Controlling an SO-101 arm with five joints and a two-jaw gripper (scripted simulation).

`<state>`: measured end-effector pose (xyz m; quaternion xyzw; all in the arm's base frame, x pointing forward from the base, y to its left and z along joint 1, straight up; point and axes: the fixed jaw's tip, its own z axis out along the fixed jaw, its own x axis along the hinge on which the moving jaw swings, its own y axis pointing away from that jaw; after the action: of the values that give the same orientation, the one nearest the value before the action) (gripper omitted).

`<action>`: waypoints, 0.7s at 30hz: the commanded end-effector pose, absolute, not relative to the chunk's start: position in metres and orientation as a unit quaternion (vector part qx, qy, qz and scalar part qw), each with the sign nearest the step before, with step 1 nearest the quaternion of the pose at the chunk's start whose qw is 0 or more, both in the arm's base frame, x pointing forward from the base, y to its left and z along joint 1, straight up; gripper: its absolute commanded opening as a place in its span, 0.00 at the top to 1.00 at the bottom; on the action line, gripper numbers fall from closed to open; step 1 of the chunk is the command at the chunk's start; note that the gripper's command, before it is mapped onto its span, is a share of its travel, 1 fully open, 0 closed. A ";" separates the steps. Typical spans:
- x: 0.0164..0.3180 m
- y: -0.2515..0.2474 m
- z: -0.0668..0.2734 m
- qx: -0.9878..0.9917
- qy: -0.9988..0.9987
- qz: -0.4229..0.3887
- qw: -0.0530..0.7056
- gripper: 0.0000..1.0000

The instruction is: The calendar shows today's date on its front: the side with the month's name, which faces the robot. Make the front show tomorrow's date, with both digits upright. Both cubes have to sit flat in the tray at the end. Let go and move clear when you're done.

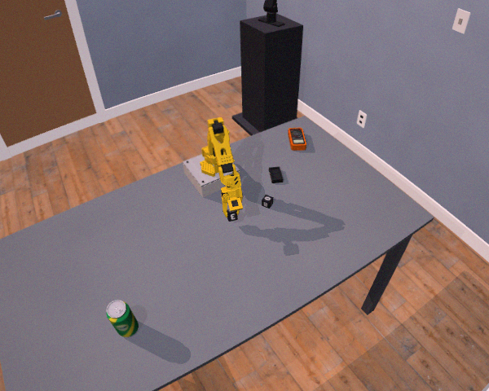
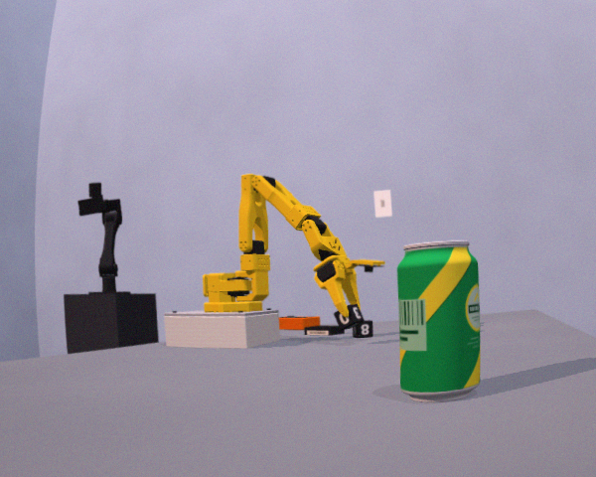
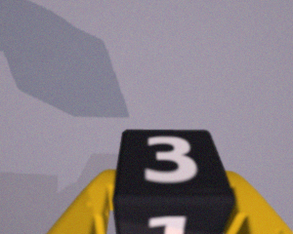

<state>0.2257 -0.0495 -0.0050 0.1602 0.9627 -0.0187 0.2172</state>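
Observation:
My gripper (image 1: 230, 211) (image 2: 351, 311) (image 3: 172, 205) is shut on a black cube. The held cube (image 1: 232, 216) (image 2: 344, 318) (image 3: 172, 163) is tilted and off the table. In the wrist view it shows a 3 on its outer face and part of a 1 below; the exterior view shows a 0 and a 3 on it. The loose black cube (image 1: 266, 201) (image 2: 363, 329) lies on the table beside the arm, with an 8 on one side and what looks like a 0 on top. The black tray (image 1: 275, 174) (image 2: 334, 330) looks empty; its light month label faces the robot side and is unreadable.
The arm's white base block (image 1: 211, 188) (image 2: 206, 330) stands behind the gripper. An orange multimeter (image 1: 297, 139) (image 2: 299, 322) lies beyond the tray. A green and yellow can (image 1: 122, 318) (image 2: 438, 321) stands far off on the table (image 1: 186, 269).

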 end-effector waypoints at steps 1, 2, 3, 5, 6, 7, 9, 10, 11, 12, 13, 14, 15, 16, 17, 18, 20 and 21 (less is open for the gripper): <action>0.230 -0.048 -0.004 0.147 0.953 -0.023 0.263 1.00; 0.230 -0.048 -0.004 0.146 0.950 -0.024 0.274 1.00; 0.230 -0.048 -0.004 0.145 0.947 -0.025 0.286 1.00; 0.230 -0.048 -0.004 0.144 0.943 -0.026 0.297 1.00; 0.230 -0.048 -0.004 0.144 0.943 -0.026 0.297 1.00; 0.231 -0.048 -0.004 0.143 0.940 -0.028 0.309 1.00; 0.230 -0.048 -0.003 0.140 0.933 -0.030 0.331 1.00; 0.230 -0.048 -0.003 0.139 0.929 -0.031 0.341 1.00; 0.230 -0.048 -0.002 0.138 0.926 -0.032 0.351 1.00; 0.230 -0.048 -0.002 0.137 0.923 -0.033 0.359 1.00; 0.229 -0.048 -0.001 0.136 0.920 -0.034 0.367 1.00; 0.229 -0.048 -0.001 0.135 0.917 -0.035 0.373 1.00; 0.229 -0.048 0.000 0.135 0.915 -0.036 0.378 1.00; 0.229 -0.048 0.000 0.134 0.914 -0.036 0.382 1.00; 0.228 -0.048 0.000 0.134 0.912 -0.036 0.385 1.00; 0.228 -0.048 0.001 0.134 0.912 -0.037 0.387 1.00; 0.228 -0.048 0.001 0.133 0.911 -0.037 0.389 1.00; 0.228 -0.048 0.001 0.133 0.911 -0.037 0.389 1.00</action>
<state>0.2271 -0.0498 -0.0023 0.1426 0.9154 -0.0357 0.3747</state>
